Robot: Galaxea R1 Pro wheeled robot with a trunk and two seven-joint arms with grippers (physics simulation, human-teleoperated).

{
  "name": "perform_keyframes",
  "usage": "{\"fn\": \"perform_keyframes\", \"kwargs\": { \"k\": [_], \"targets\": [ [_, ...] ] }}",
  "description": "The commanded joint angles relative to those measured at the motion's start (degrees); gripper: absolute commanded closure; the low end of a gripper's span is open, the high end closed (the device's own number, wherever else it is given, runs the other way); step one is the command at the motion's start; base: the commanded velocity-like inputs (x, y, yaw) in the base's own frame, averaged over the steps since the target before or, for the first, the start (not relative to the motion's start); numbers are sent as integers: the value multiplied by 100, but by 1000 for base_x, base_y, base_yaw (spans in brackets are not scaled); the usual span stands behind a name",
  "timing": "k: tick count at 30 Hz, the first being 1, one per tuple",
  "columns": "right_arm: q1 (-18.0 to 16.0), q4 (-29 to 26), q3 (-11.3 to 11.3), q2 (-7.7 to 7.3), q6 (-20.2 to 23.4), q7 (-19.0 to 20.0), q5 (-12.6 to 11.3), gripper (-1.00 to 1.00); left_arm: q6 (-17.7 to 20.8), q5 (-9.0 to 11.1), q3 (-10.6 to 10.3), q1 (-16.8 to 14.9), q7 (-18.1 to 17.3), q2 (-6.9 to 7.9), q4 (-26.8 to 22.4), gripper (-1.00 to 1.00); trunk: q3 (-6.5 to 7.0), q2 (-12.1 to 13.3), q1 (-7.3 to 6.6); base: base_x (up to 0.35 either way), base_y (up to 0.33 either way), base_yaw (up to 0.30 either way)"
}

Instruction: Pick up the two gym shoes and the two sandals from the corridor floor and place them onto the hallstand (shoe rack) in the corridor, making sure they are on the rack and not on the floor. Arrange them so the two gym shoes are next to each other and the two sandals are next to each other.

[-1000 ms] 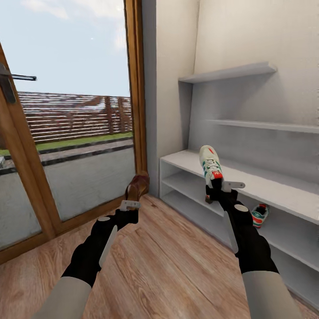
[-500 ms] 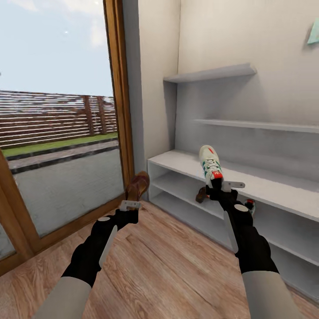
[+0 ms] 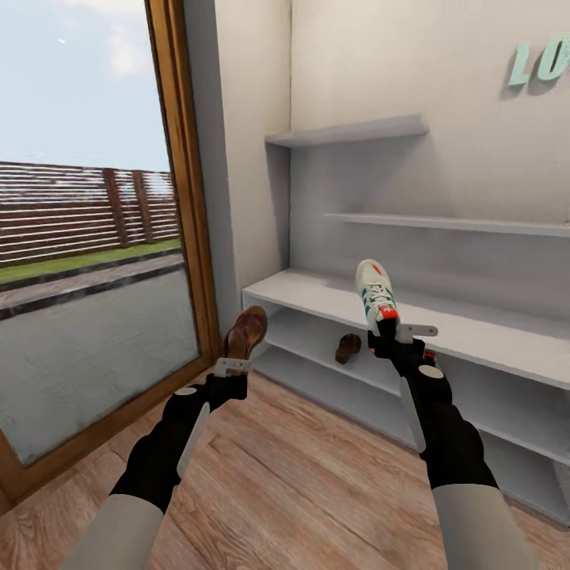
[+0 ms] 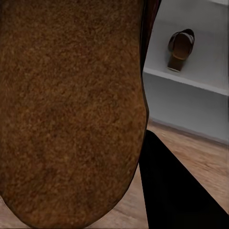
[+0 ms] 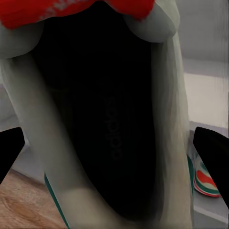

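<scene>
Left end effector (image 3: 234, 354) is gripping a brown sandal (image 3: 245, 332) toe-up, just off the left end of the hallstand (image 3: 491, 336) and above the corridor floor (image 3: 301, 483). Right end effector (image 3: 385, 336) is clamping a gym shoe (image 3: 374, 294) by the heel, toe pointing up, in front of the hallstand's top. 2nd sandal (image 3: 347, 347) is sitting on the hallstand's middle shelf, near the left end. Other gym shoe (image 5: 204, 177) is peeking out on a hallstand shelf too, mostly hidden behind the right arm, can't tell which tier tbh.
</scene>
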Motion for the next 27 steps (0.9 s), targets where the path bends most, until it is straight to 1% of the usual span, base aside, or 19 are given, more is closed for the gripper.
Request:
{"fn": "perform_keyframes", "kwargs": {
  "k": [1,7,27],
  "targets": [
    [-6,-7,-4,6,35,0,44,100,31,-13,6,-2,-28,1,-10,100,-6,-3,0,118,300,-265],
    [-7,-7,-4,6,35,2,44,100,31,-13,4,0,-28,1,-10,100,-6,-3,0,62,306,-265],
    [-6,-7,-7,6,35,3,44,100,31,-13,4,0,-28,1,-10,100,-6,-3,0,1,309,-264]
  ]
}}
